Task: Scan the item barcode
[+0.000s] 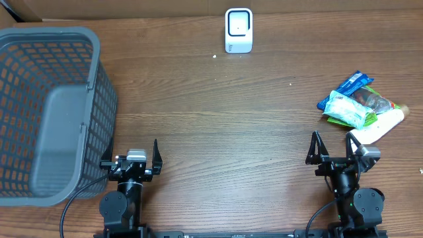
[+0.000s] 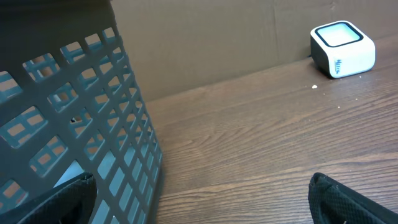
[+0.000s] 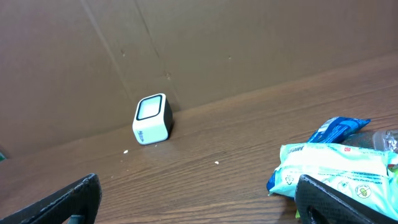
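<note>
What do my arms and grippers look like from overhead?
The left arm and right arm are black with rounded joints. The left gripper and right gripper each have two thin black fingers and a silver-grey wrist block; black cables trail near each base.

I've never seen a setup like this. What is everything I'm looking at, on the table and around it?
basket: one, grey plastic lattice, left side of the table
scanner: one, white with dark sides, far middle of the table
blue packet: one, blue, far side of the heap at the right
soft pack: one, pale green and white, middle of the heap
white tube: one, white, near side of the heap
table: one, brown wood grain
cardboard wall: one, brown, behind the table
left end effector: one, black, open and holding nothing, near edge beside the basket
right end effector: one, black, open and holding nothing, near edge beside the heap
</note>
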Robot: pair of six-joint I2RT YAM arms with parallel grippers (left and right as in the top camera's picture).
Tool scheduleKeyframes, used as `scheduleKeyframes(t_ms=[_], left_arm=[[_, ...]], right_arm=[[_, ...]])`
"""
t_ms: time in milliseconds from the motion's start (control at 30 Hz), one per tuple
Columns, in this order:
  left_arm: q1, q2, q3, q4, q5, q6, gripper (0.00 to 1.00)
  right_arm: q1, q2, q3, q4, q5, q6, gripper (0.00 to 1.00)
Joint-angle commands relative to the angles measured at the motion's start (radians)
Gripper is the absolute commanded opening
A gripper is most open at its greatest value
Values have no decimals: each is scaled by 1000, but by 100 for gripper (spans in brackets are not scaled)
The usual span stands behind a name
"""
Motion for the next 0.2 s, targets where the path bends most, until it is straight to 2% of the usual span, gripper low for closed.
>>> scheduleKeyframes(t_ms=[0,167], left_arm=[[6,-11,-8,4,4,-24,100],[6,-11,-8,4,5,-24,100]], right_arm=[[6,-10,-10,8,-1,-3,100],[6,-10,-10,8,-1,-3,100]])
